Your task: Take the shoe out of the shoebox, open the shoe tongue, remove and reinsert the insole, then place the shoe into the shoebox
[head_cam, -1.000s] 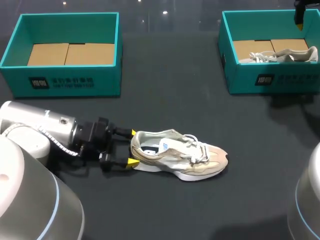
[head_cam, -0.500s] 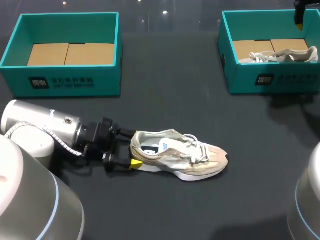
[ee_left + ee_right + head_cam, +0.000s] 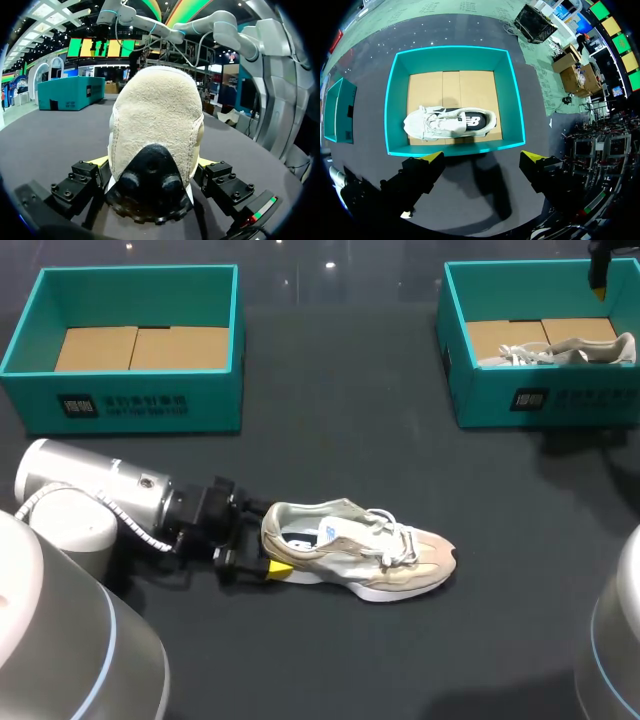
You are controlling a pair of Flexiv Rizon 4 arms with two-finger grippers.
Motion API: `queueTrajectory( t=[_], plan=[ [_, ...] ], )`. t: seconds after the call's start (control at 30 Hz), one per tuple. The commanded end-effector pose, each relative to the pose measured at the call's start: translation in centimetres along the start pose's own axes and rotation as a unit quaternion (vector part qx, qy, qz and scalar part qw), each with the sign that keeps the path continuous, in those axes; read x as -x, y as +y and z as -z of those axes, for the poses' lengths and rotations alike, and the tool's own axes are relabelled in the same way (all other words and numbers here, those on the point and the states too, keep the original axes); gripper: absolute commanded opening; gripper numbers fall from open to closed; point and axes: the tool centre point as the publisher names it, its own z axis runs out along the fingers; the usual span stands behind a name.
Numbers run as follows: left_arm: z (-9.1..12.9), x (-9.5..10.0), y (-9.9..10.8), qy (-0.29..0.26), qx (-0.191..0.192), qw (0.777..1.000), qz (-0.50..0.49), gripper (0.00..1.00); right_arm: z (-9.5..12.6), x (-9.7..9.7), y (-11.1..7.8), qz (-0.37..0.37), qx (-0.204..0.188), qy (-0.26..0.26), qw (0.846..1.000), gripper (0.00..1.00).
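Note:
A beige sneaker (image 3: 372,558) lies on its sole on the dark table (image 3: 350,440), toe pointing right. My left gripper (image 3: 272,539) is open and straddles the shoe's heel, with one yellow fingertip (image 3: 280,567) showing at the near side. In the left wrist view the heel (image 3: 155,125) fills the space between the open fingers of the gripper (image 3: 152,162). My right gripper (image 3: 598,272) hangs high over the right teal shoebox (image 3: 540,400). It is open (image 3: 485,158) and holds nothing. Below it lies a second, white shoe (image 3: 450,122) inside that box (image 3: 517,110).
A teal shoebox (image 3: 135,400) with only a cardboard floor stands at the back left. The white shoe (image 3: 560,350) rests in the back-right box. Bare table lies between the two boxes and in front of the sneaker.
My left arm has slid right, bringing its fingers further along both sides of the heel. The sneaker and the right arm have stayed put.

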Motion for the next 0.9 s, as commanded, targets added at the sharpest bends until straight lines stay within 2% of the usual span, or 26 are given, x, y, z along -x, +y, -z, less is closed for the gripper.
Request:
queueTrajectory(
  t=[0.03, 0.4, 0.43, 0.47, 0.5, 0.9],
  plan=[
    [-0.55, 0.10, 0.18, 0.004, 0.000, 1.000, 0.000, 1.00, 0.02, -0.03, 0.00, 0.000, 0.000, 0.000, 1.000, 1.00],
    [-1.36, -0.08, -0.10, 0.010, 0.000, 1.000, -0.001, 0.99, 0.02, -0.03, 0.00, 0.000, 0.000, 0.000, 1.000, 1.00],
    [-1.42, -0.09, -0.11, 0.010, 0.000, 1.000, -0.001, 0.81, 0.02, -0.03, 0.00, 0.000, 0.000, 0.000, 1.000, 1.00],
    [-1.46, -0.09, -0.11, 0.008, 0.001, 1.000, -0.001, 0.36, 0.02, -0.03, 0.00, 0.000, 0.000, 0.000, 1.000, 1.00],
    [-1.49, -0.08, -0.11, 0.007, 0.001, 1.000, -0.001, 0.00, 0.02, -0.03, 0.00, 0.000, 0.000, 0.000, 1.000, 1.00],
    [-1.30, 0.16, 0.01, 0.000, 0.005, 1.000, -0.003, 0.00, 0.02, -0.03, 0.00, 0.000, 0.000, 0.000, 1.000, 1.00]
  ],
)
